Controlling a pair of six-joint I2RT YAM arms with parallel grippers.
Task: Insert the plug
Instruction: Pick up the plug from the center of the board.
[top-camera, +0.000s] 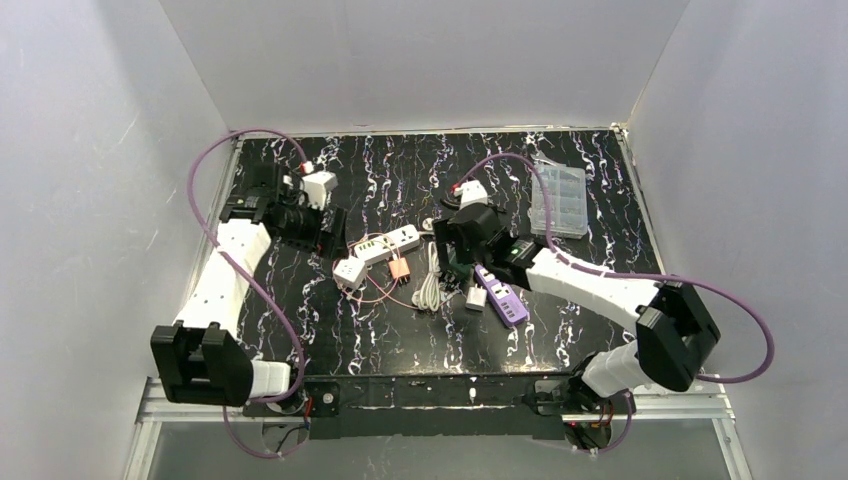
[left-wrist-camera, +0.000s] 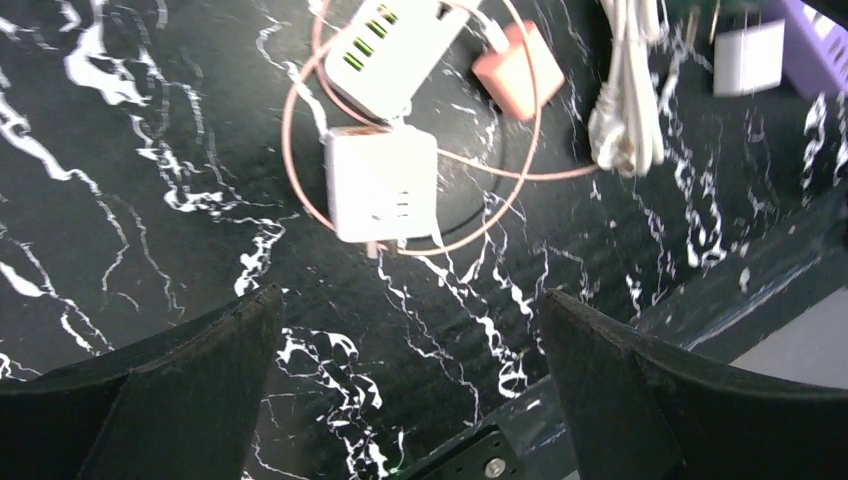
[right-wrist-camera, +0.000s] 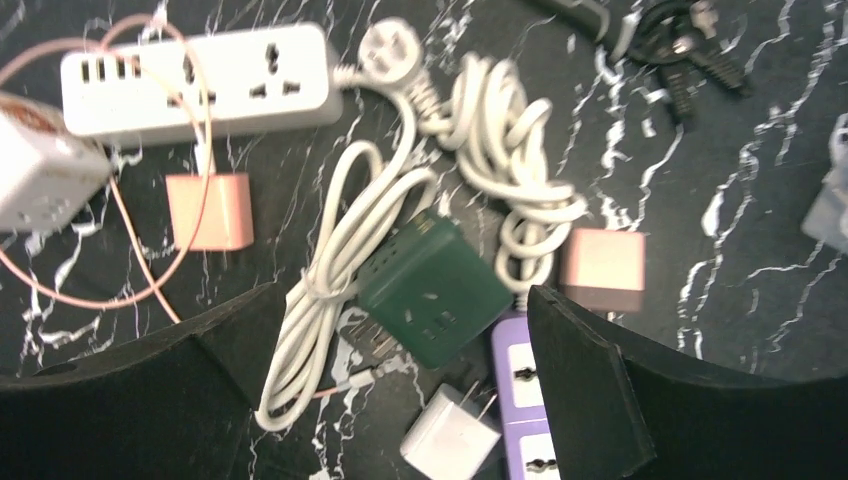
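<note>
The black marbled desk (top-camera: 330, 340) carries a loose huddle of adapters, with the white power strip (top-camera: 388, 243) near its middle. The left arm (top-camera: 225, 270) hangs its jaws spread wide and empty over bare desk to the left of the strip. The right arm (top-camera: 590, 285) holds its jaws just as released, gripping nothing, above the clutter to the right of the strip.

The coiled white cord (right-wrist-camera: 500, 180) lies just right of the strip, and its plug (right-wrist-camera: 392, 45) rests just beside the strip's right end, not yet in any socket. I take this plug to be the task's thing. Which way its pins face I cannot tell.

It should handle as a light, rigid, smooth moulding, so it could slip or twist. The springy cord will likely tug at it. Best held across the flat sides of the head, behind the pins, never by the cord. The strip looks light too and may slide when pressed.
</note>
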